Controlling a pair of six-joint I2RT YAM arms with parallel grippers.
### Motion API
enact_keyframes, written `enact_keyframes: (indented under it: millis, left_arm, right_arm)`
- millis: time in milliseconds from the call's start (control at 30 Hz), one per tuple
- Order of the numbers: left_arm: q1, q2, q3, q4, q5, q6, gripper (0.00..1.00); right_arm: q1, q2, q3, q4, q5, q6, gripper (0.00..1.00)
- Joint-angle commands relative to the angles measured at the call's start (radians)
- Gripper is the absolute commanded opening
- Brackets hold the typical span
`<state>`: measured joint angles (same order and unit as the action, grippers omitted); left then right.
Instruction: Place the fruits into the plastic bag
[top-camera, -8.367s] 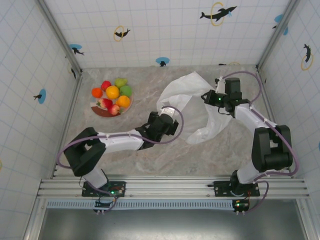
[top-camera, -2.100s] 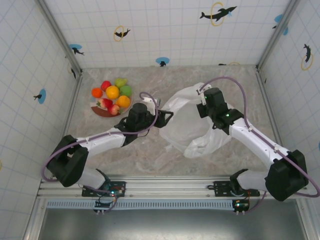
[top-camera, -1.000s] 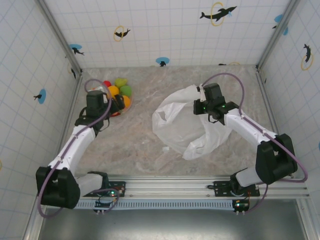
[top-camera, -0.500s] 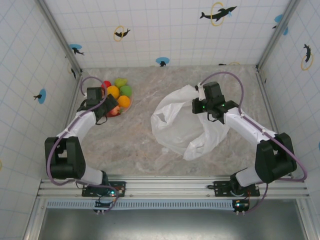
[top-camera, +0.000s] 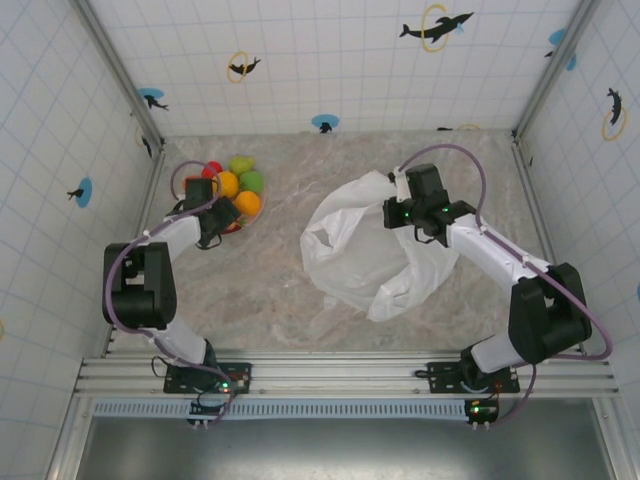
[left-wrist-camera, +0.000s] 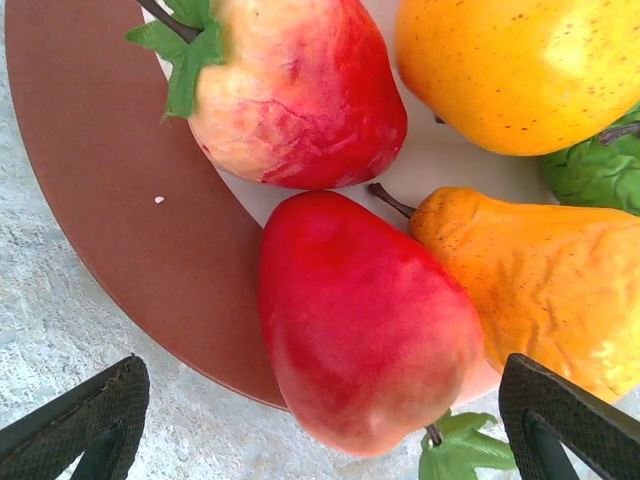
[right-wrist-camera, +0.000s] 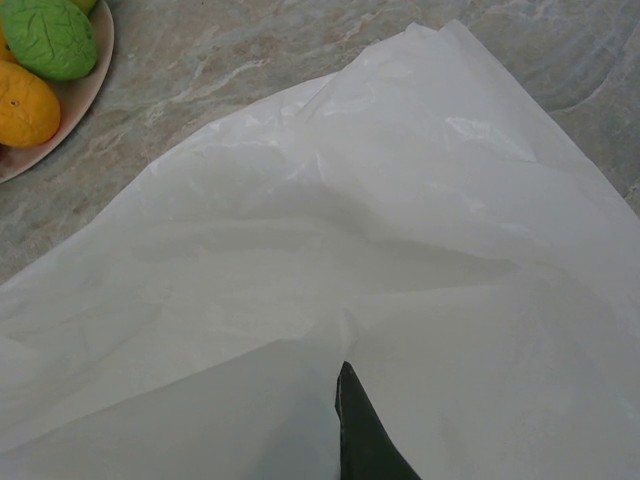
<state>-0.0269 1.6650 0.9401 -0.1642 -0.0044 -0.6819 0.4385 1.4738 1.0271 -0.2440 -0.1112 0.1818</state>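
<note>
Several fruits are seen on one plate. The left gripper is spread wide over one red fruit. One plastic bag is pinched by the right gripper.

My left gripper has quit the plastic bag, whose plate-side edge it held some seconds ago, and crossed to the plate. A second ago it sat over the plate's left part. Now it hangs at the plate's near rim, jaws wide on either side of a red fruit. My right gripper has carried its pinch of bag closer to the plate, and the bag has shifted, reaching further towards the plate.
</note>
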Motion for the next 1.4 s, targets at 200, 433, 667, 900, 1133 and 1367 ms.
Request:
enact_keyframes:
  millis: [200, 433, 667, 900, 1133, 1367]
  left_arm:
    - [0.004, 0.071, 0.064, 0.044, 0.043, -0.010, 0.91]
    - [0.006, 0.097, 0.066, 0.051, 0.052, -0.008, 0.83]
    - [0.005, 0.099, 0.048, 0.054, 0.044, -0.003, 0.79]
    - [0.005, 0.094, 0.010, 0.060, 0.056, 0.001, 0.78]
    - [0.004, 0.094, -0.009, 0.066, 0.054, 0.005, 0.73]
    - [0.004, 0.071, -0.027, 0.073, 0.057, 0.010, 0.62]
  right_arm:
    - [-0.004, 0.031, 0.037, 0.006, -0.019, -0.012, 0.00]
    - [-0.004, 0.039, 0.033, 0.002, -0.015, -0.018, 0.00]
    - [-0.005, 0.040, 0.033, 0.000, -0.013, -0.021, 0.00]
    - [-0.006, 0.046, 0.031, 0.000, -0.013, -0.020, 0.00]
    - [-0.005, 0.051, 0.031, -0.002, -0.015, -0.019, 0.00]
    - [-0.007, 0.048, 0.028, -0.013, -0.011, -0.021, 0.00]
